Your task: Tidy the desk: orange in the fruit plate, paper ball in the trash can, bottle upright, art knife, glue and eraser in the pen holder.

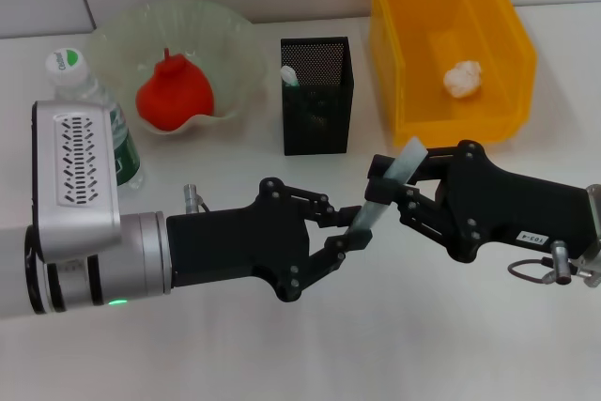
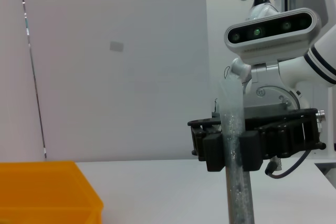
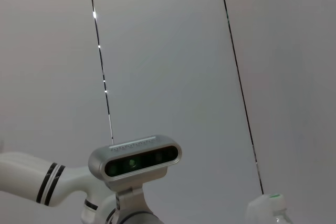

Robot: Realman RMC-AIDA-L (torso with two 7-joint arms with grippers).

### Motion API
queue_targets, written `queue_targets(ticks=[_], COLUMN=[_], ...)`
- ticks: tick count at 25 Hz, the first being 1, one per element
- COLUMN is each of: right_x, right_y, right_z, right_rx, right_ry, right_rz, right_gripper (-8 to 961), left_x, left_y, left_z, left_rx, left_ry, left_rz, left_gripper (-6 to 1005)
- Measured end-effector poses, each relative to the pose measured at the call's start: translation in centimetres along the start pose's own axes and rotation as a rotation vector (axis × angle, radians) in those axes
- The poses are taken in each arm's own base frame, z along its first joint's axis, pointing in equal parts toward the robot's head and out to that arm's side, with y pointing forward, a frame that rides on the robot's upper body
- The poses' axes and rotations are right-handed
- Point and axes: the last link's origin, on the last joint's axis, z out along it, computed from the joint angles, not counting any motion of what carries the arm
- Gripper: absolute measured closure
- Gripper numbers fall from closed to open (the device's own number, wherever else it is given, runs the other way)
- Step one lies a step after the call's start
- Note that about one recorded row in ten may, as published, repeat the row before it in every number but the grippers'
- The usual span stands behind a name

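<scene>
A grey translucent glue stick (image 1: 385,190) hangs slanted above the table in front of the black mesh pen holder (image 1: 317,96). My left gripper (image 1: 349,230) is shut on its lower end. My right gripper (image 1: 390,190) is shut on its upper half, and the left wrist view shows that gripper (image 2: 231,150) clamping the stick (image 2: 234,182). The mint-green art knife (image 1: 289,77) stands in the pen holder. In the pale-green fruit plate (image 1: 235,53) lies the orange (image 1: 174,93). The paper ball (image 1: 462,77) rests in the yellow trash can (image 1: 404,91). The bottle (image 1: 80,77) stands upright behind my left arm. The eraser is out of view.
Fruit plate, pen holder and trash can stand in a row along the far side of the white table. A corner of the trash can (image 2: 47,192) shows in the left wrist view. The right wrist view shows the wall, my left arm and the bottle's cap (image 3: 269,205).
</scene>
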Motion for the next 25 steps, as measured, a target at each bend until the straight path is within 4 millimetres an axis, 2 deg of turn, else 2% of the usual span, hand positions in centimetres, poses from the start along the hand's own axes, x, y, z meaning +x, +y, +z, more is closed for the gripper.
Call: queue_targets(ticks=[4, 12, 15, 17, 20, 22, 25], right_x=[0.0, -0.3, -0.7, -1.5, -2.1, -2.9, -3.3], right_y=[0.0, 0.3, 0.3, 0.0, -0.3, -0.8, -1.7], right_z=[0.0, -0.3, -0.6, -1.6, -2.5, -3.2, -2.7], right_rx=[-0.001, 0.001, 0.017, 0.07, 0.133, 0.242, 0.333], right_ry=[0.002, -0.038, -0.068, -0.118, -0.167, -0.259, -0.338], right_rz=[-0.003, -0.019, -0.029, -0.065, -0.115, -0.217, -0.272], right_gripper=[800, 804, 806, 807, 809, 810, 811], left_x=[-0.1, -0.4, -0.5, -0.6, -1.3, -1.6, -2.2], left_y=[0.1, -0.2, -0.2, -0.3, -0.3, -0.1, 0.2], left_z=[0.0, 0.1, 0.2, 0.2, -0.2, -0.4, -0.7], left_rx=[0.001, 0.012, 0.012, 0.013, 0.041, 0.059, 0.071], left_ry=[0.002, -0.011, -0.016, -0.02, -0.015, -0.004, 0.001], left_rz=[-0.002, -0.027, -0.036, -0.042, -0.062, -0.062, -0.06], left_gripper=[827, 768, 623, 527, 318, 279, 221])
